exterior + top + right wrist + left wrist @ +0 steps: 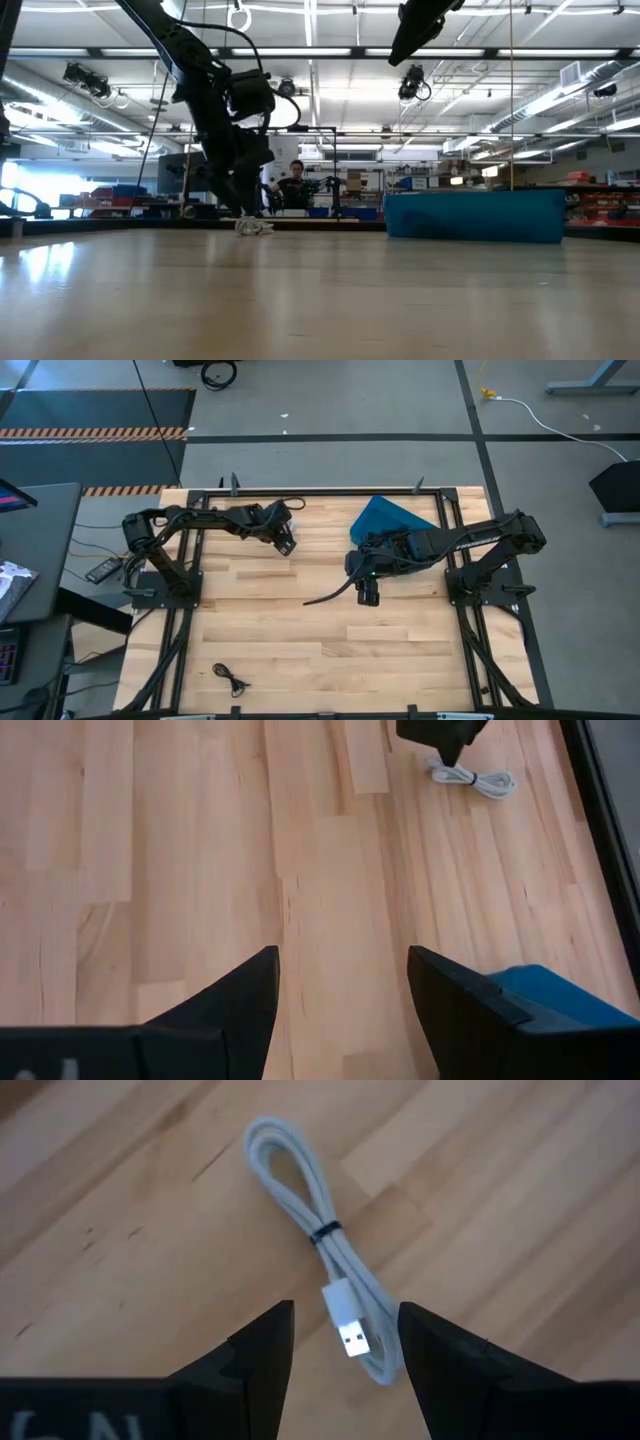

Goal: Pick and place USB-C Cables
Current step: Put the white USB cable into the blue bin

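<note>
While the left gripper [342, 1342] hangs low over the far-left part of the pale wooden worktop [320, 630], its jaws stand spread with the white coiled USB-C cable [322, 1250] lying flat beneath them, the silver plug end sitting in the gap between the two dark fingers [255, 1365] and the loop running away beyond them. A thin dark tie cinches the coil at its waist, so the bundle should lift as one piece if caught near that tie. To do this pick well, I judge the left gripper ought to reach a little further along the bundle so the jaws straddle the doubled strands rather than only the plug, then descend until the tips nearly meet the wood before closing; a grip on the plug alone would likely let the coil swing or slip. The right gripper [342, 1005] waits near the middle of the worktop, its jaws also spread and holding nothing, just beside the blue plastic bin [385, 518] that sits at the far edge, right of centre. A small black coiled cable [232, 678] lies well apart, near the front-left edge. Once lifted, the white cable has to travel rightward to the bin, clear of the right arm.
</note>
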You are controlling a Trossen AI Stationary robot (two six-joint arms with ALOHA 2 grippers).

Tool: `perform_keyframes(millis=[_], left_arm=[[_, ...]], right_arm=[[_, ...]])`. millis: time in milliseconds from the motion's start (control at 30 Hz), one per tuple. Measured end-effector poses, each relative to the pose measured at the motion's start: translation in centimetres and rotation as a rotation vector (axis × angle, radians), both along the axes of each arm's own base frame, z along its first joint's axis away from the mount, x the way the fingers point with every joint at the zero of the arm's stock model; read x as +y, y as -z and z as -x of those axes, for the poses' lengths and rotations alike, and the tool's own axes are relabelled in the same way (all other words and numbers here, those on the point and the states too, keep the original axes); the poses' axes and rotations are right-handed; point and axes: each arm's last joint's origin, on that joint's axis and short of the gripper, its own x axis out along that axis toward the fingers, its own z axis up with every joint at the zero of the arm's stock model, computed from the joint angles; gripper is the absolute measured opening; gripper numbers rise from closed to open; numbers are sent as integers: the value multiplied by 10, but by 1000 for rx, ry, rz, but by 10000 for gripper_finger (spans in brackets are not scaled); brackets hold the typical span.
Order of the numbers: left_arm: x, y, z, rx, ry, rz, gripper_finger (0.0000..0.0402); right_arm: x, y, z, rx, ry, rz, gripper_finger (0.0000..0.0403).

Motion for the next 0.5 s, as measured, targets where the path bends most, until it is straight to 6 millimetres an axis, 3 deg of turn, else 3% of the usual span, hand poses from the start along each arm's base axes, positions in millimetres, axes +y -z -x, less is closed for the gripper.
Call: perform_keyframes(millis=[233,500], left_arm=[[1,20,-5,45,14,18,190],[2,21,-10,25,55,-14,190]], right_arm=[[0,0,0,-4,13,-8,226],[0,0,0,-4,16,-11,226]])
